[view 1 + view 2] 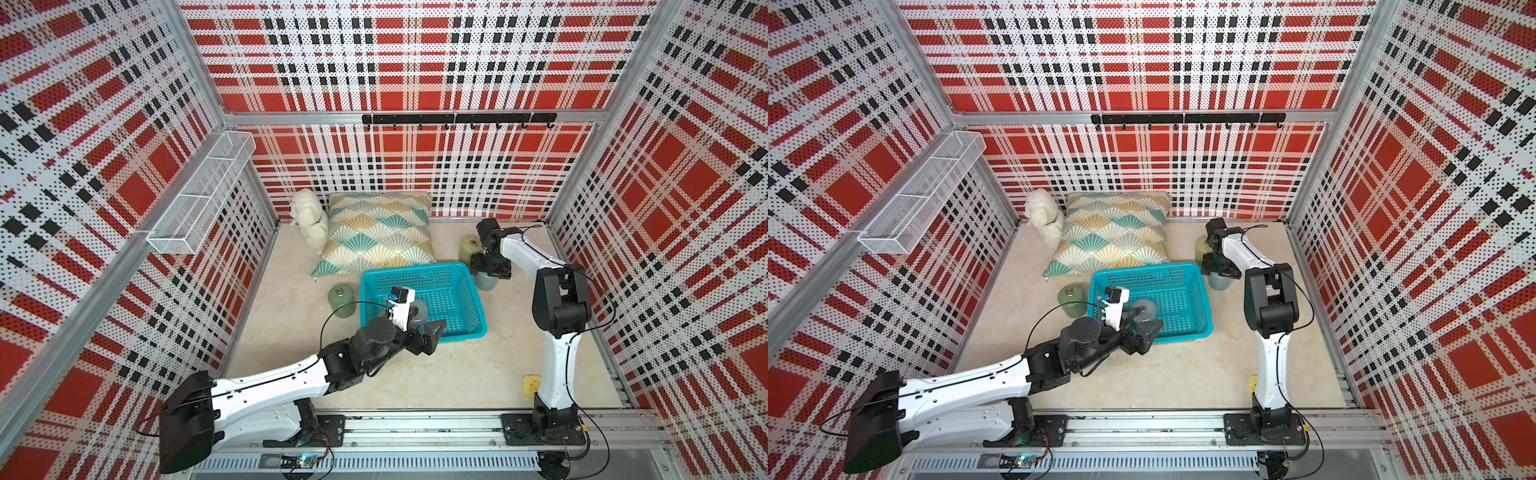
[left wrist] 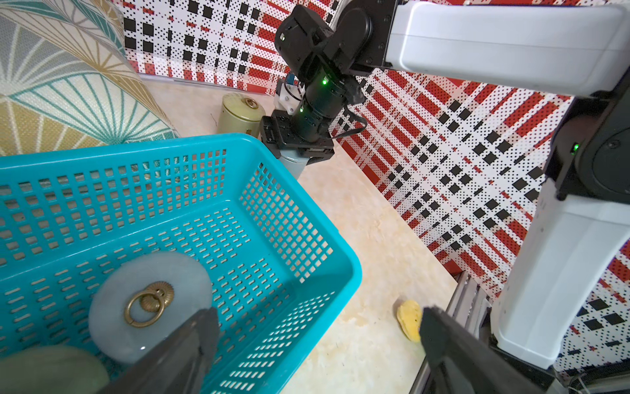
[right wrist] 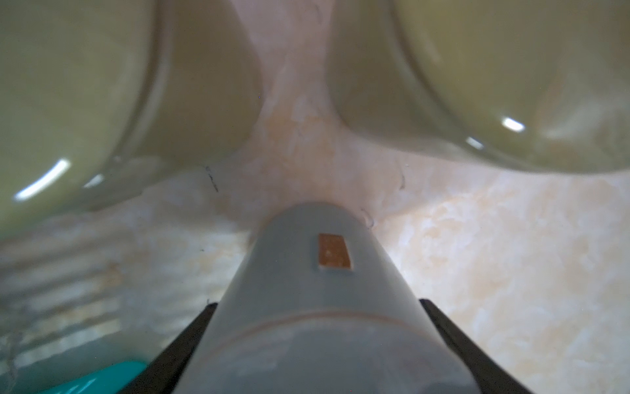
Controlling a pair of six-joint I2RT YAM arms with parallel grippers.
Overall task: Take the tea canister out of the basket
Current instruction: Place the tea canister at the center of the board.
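In the near-left corner of the basket the tea canister stands upright, grey-blue, brass ring lid up. It's not the only one I can see inside: there's a green one too.

The left gripper hovers over that corner, released and holding nothing. Jaws are spread wide: one finger is just beside the lid, the other out past the basket's near side. The wide spread is probably for the fat body. It looks off-centre, so it'd need to shift over the canister before dropping.

The right gripper is just outside the basket's far-right corner, grasping a second grey canister by its sides. Can't tell if that one touches the table.

An olive canister stands near it. A green canister stands off the basket's left side. My read: those two are parked clear of the basket.
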